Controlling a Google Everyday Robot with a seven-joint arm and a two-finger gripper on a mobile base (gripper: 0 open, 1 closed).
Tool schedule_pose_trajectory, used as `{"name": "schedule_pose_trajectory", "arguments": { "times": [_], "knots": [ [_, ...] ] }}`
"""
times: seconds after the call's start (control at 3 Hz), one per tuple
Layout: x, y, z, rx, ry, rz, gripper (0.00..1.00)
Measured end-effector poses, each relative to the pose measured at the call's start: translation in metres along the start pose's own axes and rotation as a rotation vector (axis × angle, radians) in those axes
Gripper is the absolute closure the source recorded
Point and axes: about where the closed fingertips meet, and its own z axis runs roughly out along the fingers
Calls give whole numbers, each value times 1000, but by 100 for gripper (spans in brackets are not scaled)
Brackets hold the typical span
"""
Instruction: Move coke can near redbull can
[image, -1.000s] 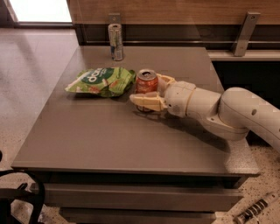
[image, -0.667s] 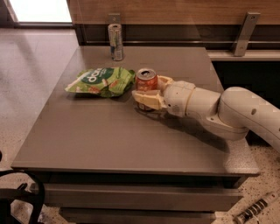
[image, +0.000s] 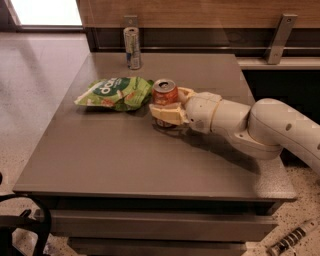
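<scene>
The coke can (image: 164, 91), red-orange with a silver top, stands upright near the middle of the table. My gripper (image: 167, 103) reaches in from the right and is shut on the can. One cream finger (image: 165, 114) crosses the can's lower front and the other (image: 185, 93) sits behind it on the right. The redbull can (image: 132, 47), slim and silver-blue, stands upright at the table's far edge, well beyond the coke can and a little to its left.
A green chip bag (image: 115, 93) lies flat just left of the coke can, touching or nearly touching it. The grey table (image: 140, 160) ends at a wooden wall with metal brackets (image: 278, 32) behind. My white arm (image: 260, 127) lies over the table's right side.
</scene>
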Motion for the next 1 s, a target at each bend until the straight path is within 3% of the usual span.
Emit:
{"name": "schedule_pose_trajectory", "arguments": {
  "times": [0.33, 1.0],
  "knots": [
    [0, -2, 0, -1, -1, -1, 100],
    [-3, -76, -4, 0, -1, -7, 100]
  ]
}}
